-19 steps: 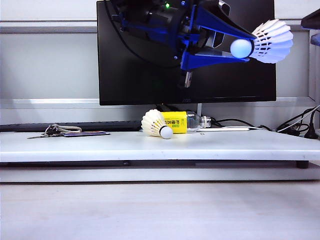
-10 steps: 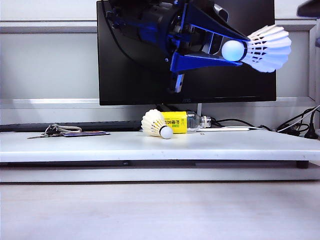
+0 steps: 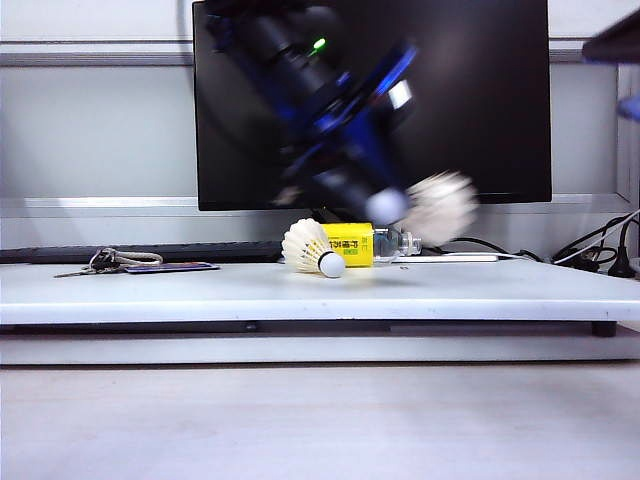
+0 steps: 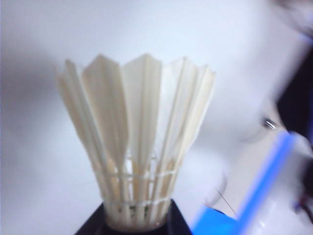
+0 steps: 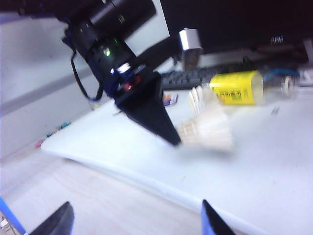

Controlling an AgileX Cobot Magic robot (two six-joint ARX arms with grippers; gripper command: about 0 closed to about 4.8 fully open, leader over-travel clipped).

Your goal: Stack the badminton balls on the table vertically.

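White and thin-edged, the long flat bench (image 3: 150,290) carries a bunch of keys (image 3: 105,262) near its left end, and toward the middle a cream-white feather shuttlecock (image 3: 312,247) on its side, round cork tip pointing down-right, just in front of a clear bottle with a yellow label (image 3: 360,244). Above and right of it, blurred with motion, the left gripper (image 3: 385,207) holds the second cream feather shuttlecock (image 3: 438,207) in the air, its jaws closed on the cork end with the flared skirt pointing away; the left wrist view shows that skirt (image 4: 134,142) fanned out, its base pinched between dark jaws. The right gripper (image 5: 132,220) sits raised, off the near edge of the bench, its jaws spread wide and empty. Both birdies look feather-light and fragile: the ribbed skirts would likely crush or splay under a squeeze, so the firm cork is the sound place to hold. Nesting one into the other's skirt probably calls for the lying one to be stood cork-down first
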